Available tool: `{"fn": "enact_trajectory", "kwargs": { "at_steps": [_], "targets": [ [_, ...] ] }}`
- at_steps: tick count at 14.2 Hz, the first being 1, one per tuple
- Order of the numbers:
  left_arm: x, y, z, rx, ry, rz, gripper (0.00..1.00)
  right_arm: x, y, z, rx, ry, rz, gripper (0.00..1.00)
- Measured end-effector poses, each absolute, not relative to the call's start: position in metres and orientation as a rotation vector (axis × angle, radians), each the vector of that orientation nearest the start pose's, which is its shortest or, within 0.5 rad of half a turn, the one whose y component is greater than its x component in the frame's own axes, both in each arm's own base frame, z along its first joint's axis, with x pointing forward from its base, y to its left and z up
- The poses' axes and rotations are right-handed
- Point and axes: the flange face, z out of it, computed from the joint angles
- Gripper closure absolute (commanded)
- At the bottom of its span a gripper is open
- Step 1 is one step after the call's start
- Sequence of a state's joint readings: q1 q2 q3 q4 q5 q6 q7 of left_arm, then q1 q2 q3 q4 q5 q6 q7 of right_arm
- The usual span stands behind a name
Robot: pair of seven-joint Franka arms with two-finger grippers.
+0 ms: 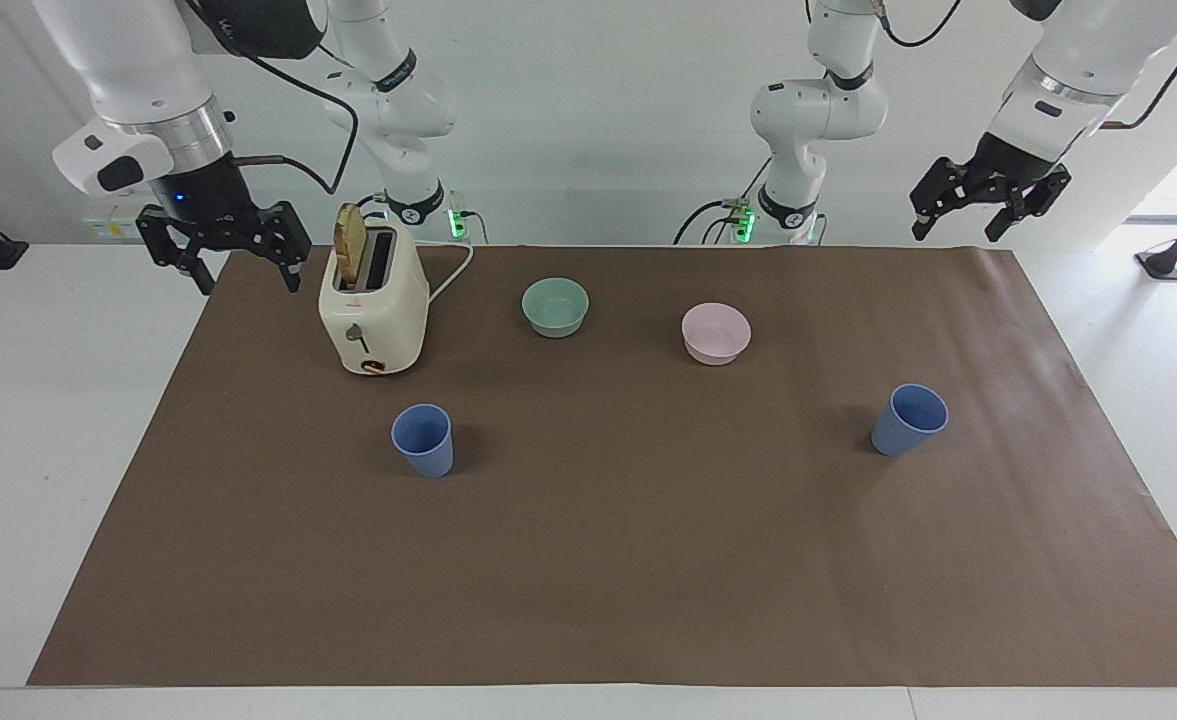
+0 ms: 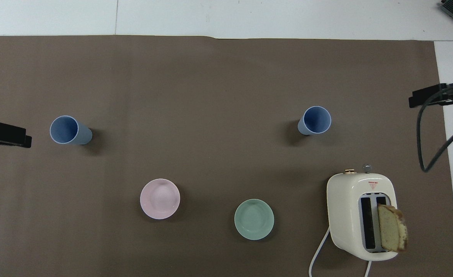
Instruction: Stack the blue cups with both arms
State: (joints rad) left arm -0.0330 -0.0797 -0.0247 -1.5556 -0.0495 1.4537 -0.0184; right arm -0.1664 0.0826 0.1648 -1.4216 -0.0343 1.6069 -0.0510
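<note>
Two blue cups stand upright and apart on the brown mat. One cup (image 1: 423, 440) (image 2: 315, 120) is toward the right arm's end, farther from the robots than the toaster. The other cup (image 1: 910, 420) (image 2: 70, 130) is toward the left arm's end. My right gripper (image 1: 248, 280) (image 2: 434, 96) hangs open and empty in the air over the mat's edge beside the toaster. My left gripper (image 1: 956, 235) (image 2: 3, 134) hangs open and empty in the air over the mat's edge at the left arm's end. Neither gripper touches a cup.
A cream toaster (image 1: 373, 310) (image 2: 361, 215) with a bread slice sticking up stands near the right arm, its cord trailing toward the robots. A mint-green bowl (image 1: 555, 306) (image 2: 254, 219) and a pink bowl (image 1: 716, 333) (image 2: 159, 198) sit between the cups, nearer to the robots.
</note>
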Motion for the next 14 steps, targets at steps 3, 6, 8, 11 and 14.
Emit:
{"fn": "enact_trajectory", "kwargs": {
  "at_steps": [3, 6, 8, 11, 14],
  "targets": [
    [0.5159, -0.0361, 0.6640, -3.187, 0.071, 0.039, 0.00, 0.5841, -0.0091, 0.6522, -3.160, -0.075, -0.163, 0.00],
    [0.5159, -0.0361, 0.6639, -3.187, 0.071, 0.039, 0.00, 0.5841, -0.0091, 0.6522, -3.160, -0.075, -0.163, 0.00],
    [0.5159, -0.0361, 0.6638, -3.187, 0.071, 0.040, 0.00, 0.5841, -0.0091, 0.6522, -3.160, -0.075, -0.163, 0.00],
    [0.5155, -0.0361, 0.6605, -3.186, 0.070, 0.051, 0.00, 0.5841, -0.0091, 0.6522, -3.160, -0.075, -0.163, 0.00],
    [0.5152, -0.0361, 0.6603, -3.186, 0.070, 0.053, 0.00, 0.5841, -0.0091, 0.6522, -3.160, -0.075, -0.163, 0.00]
  ]
}}
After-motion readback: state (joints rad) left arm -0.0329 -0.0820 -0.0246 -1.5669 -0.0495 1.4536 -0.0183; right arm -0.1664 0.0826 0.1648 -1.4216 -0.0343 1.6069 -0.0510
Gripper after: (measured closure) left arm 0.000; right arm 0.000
